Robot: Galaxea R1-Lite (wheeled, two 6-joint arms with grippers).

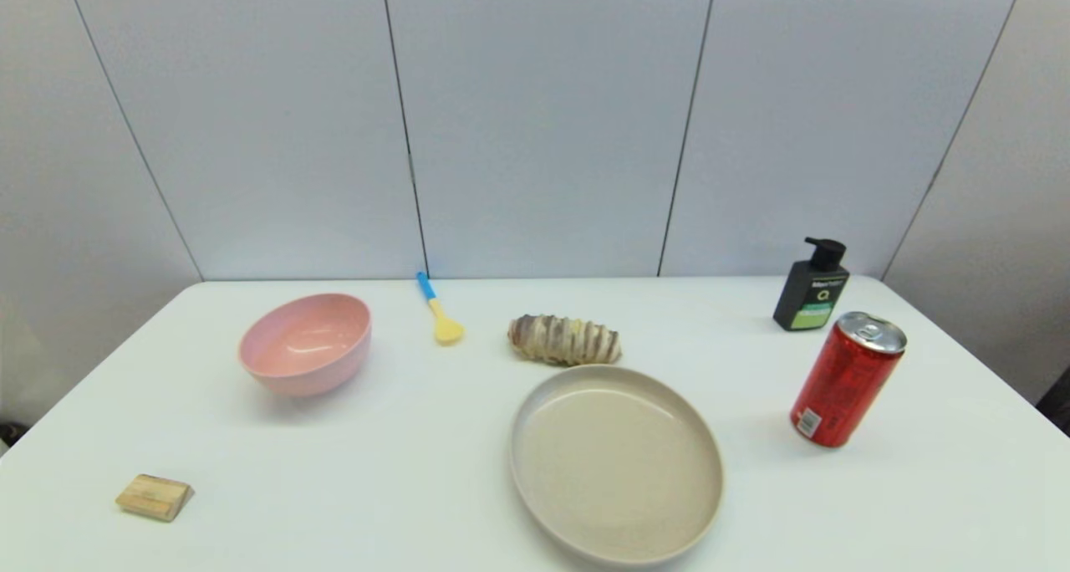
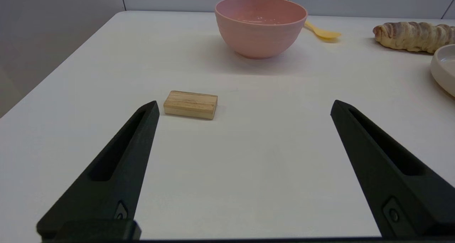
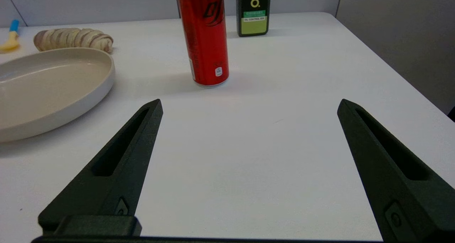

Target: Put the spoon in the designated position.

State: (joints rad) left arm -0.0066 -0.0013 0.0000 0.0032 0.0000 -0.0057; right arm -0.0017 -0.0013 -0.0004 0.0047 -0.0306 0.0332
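The spoon (image 1: 440,313), yellow bowl with a blue handle end, lies flat near the table's back edge between the pink bowl (image 1: 306,343) and a bread roll (image 1: 564,339). Its yellow bowl (image 2: 322,31) peeks out from behind the pink bowl (image 2: 260,24) in the left wrist view, and a sliver of the spoon (image 3: 11,38) shows in the right wrist view. My left gripper (image 2: 244,106) is open over the near left of the table, far from the spoon. My right gripper (image 3: 249,106) is open over the near right. Neither arm appears in the head view.
A beige plate (image 1: 616,462) sits at the front centre, a red can (image 1: 847,380) and a black pump bottle (image 1: 812,287) at the right. A small wooden block (image 1: 155,497) lies at the front left, just beyond my left fingers (image 2: 138,136).
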